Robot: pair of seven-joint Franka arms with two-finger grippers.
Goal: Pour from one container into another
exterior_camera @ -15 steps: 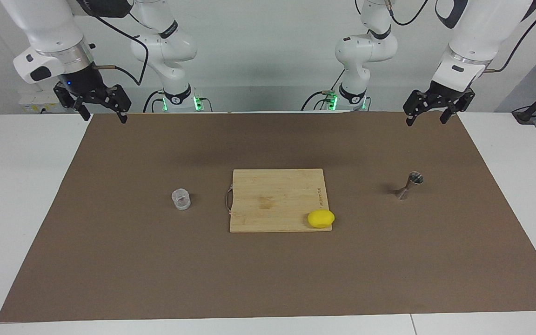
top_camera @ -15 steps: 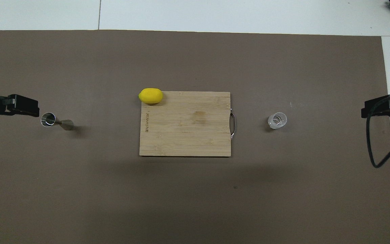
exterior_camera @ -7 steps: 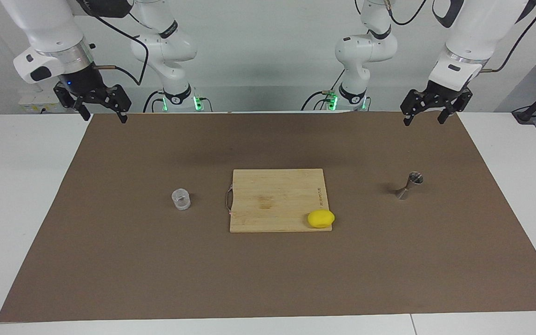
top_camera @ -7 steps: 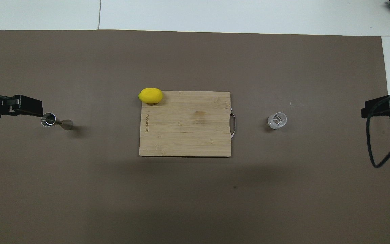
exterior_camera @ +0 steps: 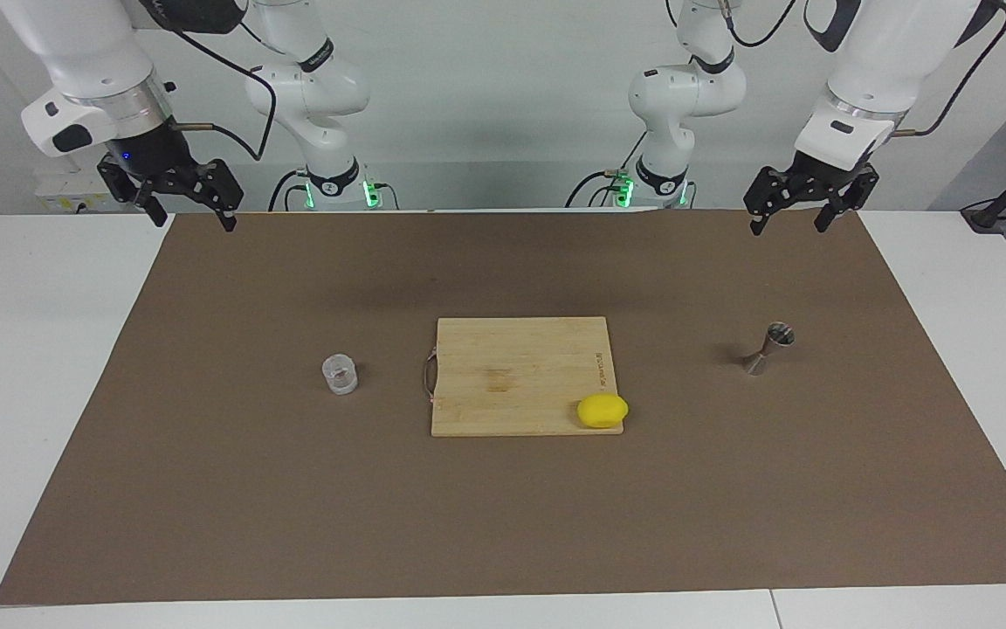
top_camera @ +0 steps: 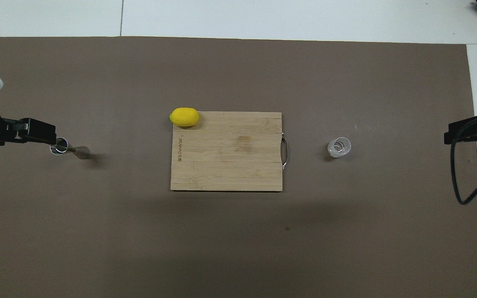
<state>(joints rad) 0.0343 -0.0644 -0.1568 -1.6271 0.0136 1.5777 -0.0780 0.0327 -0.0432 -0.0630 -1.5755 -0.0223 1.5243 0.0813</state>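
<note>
A small clear cup (exterior_camera: pixel 340 374) is seen standing upright on the brown mat (exterior_camera: pixel 503 524), toward the right arm's end of the table (exterior_camera: pixel 31 393), just beside the handle end of a wooden cutting board (exterior_camera: pixel 520 371). The metal jigger (exterior_camera: pixel 767 347), into which the cup is to be poured, stands upright toward the left arm's end, well apart from the cup, with the board between the 2. A yellow lemon (exterior_camera: pixel 602 410) is perched on the board's corner farthest from the robots, toward the jigger's end.

Over the last second the left gripper (exterior_camera: pixel 788 208) has been carried inward above the mat; in the overhead view its tip (top_camera: pixel 37 131) now overlaps the jigger's rim (top_camera: pixel 59 145), where a gap was seen before. The facing view shows it is still held high, with nothing touched. Its fingers are spread and nothing is grasped. The right gripper (exterior_camera: pixel 190 205) hangs over the mat's edge near its own base, fingers likewise released and nothing held, barely shifted.

The approach is judged to have only begun: neither vessel is gripped and no pouring is under way. Open mat is left on all sides of cup and jigger, so descents are unobstructed; the board and lemon lie across the direct path between them.
</note>
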